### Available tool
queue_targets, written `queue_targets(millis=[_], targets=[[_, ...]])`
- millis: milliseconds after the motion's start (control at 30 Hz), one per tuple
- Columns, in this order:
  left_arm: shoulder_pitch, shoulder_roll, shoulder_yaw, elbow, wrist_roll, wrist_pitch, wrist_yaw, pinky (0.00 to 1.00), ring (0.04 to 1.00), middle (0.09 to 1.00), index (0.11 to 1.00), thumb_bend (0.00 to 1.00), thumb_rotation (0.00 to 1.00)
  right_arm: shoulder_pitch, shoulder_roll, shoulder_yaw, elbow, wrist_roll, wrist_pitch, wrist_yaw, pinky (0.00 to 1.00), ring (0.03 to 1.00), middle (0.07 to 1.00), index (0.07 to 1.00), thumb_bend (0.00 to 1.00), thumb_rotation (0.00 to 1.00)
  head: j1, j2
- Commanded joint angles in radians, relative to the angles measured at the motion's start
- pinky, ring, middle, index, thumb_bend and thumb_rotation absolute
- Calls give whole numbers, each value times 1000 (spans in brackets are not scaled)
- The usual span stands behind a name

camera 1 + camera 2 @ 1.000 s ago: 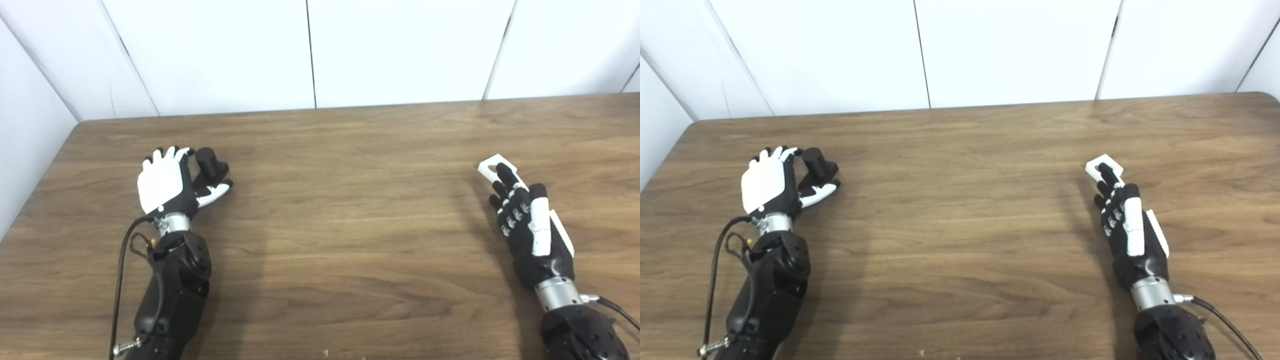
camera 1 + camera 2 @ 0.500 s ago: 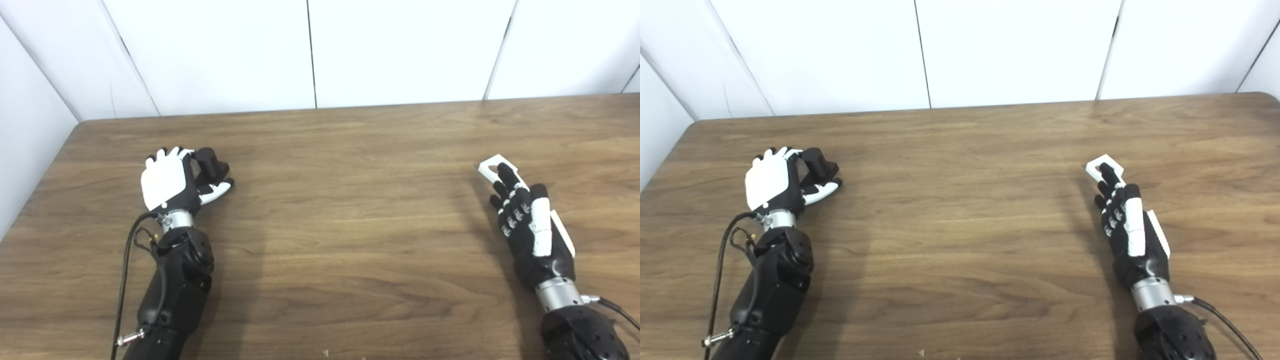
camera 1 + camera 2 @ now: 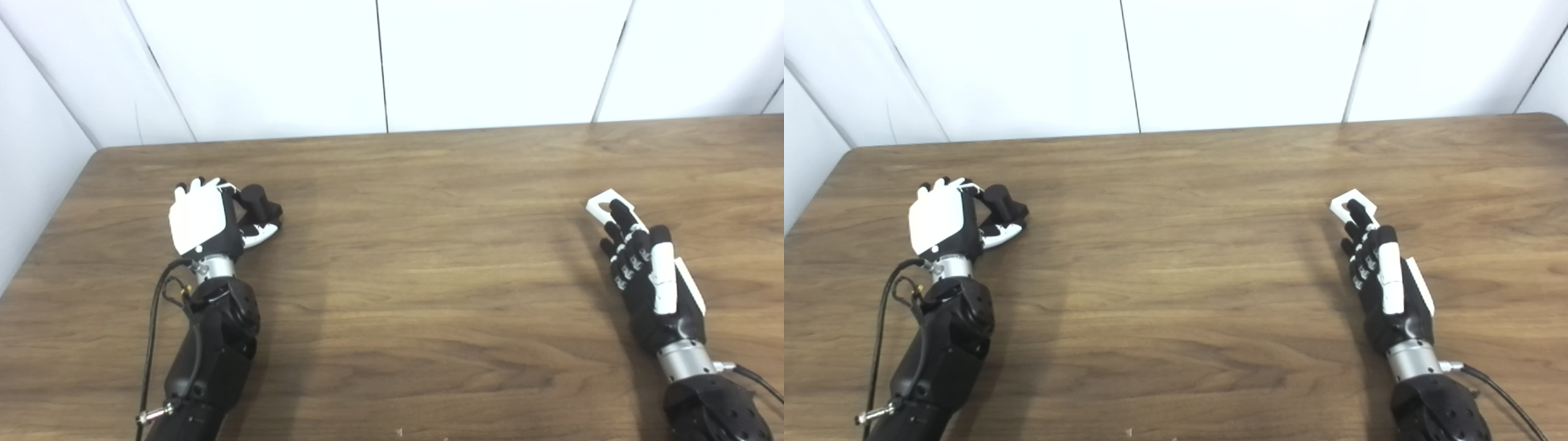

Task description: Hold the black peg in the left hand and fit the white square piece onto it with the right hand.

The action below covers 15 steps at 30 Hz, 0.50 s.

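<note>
Left hand (image 3: 202,220): back plate toward the camera, fingers curled round the black peg (image 3: 257,203), thumb beneath it. The peg is gripped on its lower part, its rounded end free and leaning up and slightly to the left — judged a sensible hold, since the free end is what must receive the other part. Whether its base touches the wooden table (image 3: 416,257) cannot be told.

Middle of the table: nothing between the two hands; they stand well apart, so the parts have yet to be brought together.

Right hand (image 3: 646,275): well above the table at the right, fingers stretched forward and partly bent, the fingertips (image 3: 614,209) above the white square piece (image 3: 600,204). One finger appears to reach over the piece's hole. The piece seems flat on the table rather than lifted; a closed hold is not evident, and I cannot tell whether it is truly grasped.

Judgement: peg secured; the hold on the piece uncertain — fitting not begun.
</note>
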Motion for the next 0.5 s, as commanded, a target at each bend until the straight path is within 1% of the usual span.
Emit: queue_targets(millis=[0, 200, 433, 467], targets=[[-27, 31, -3, -34, 29, 16, 9, 1000, 952, 855, 491, 780, 259, 8, -11, -3, 7, 3, -36, 18, 1000, 1000, 1000, 938, 665, 985, 2, 0], [-22, 33, -5, -45, 28, 21, 2, 1000, 953, 851, 489, 809, 181, 3, -8, -7, 11, 11, -33, 15, 1000, 1000, 1000, 935, 675, 968, 0, 1], [-8, 29, 1, -65, 16, 19, -6, 1000, 957, 850, 504, 818, 142, 1, -12, -8, 8, 7, -35, 14, 1000, 1000, 995, 933, 661, 987, -1, 2], [-5, 27, 2, -69, 14, 20, -7, 1000, 956, 852, 509, 805, 141, 1, -12, -8, 6, 5, -34, 12, 1000, 1000, 990, 928, 661, 986, -1, 3]])
